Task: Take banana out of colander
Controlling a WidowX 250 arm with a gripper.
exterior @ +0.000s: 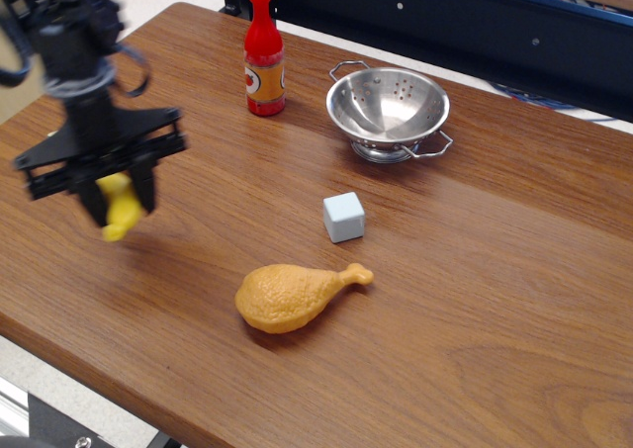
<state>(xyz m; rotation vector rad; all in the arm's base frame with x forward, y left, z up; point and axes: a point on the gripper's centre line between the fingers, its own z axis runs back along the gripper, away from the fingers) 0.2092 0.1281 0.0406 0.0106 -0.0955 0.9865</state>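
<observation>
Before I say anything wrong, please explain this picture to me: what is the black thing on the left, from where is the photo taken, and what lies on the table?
The black thing is the gripper of a robot arm, a claw with two fingers. It is shut on a small yellow toy banana, which pokes out below the fingers, over the left part of the table. There is one picture, taken by a camera looking down at the wooden table from its front. On the table stand a red sauce bottle and, to its right, a shiny steel colander with nothing inside. Nearer the camera lie a pale grey cube and an orange toy chicken drumstick.
</observation>
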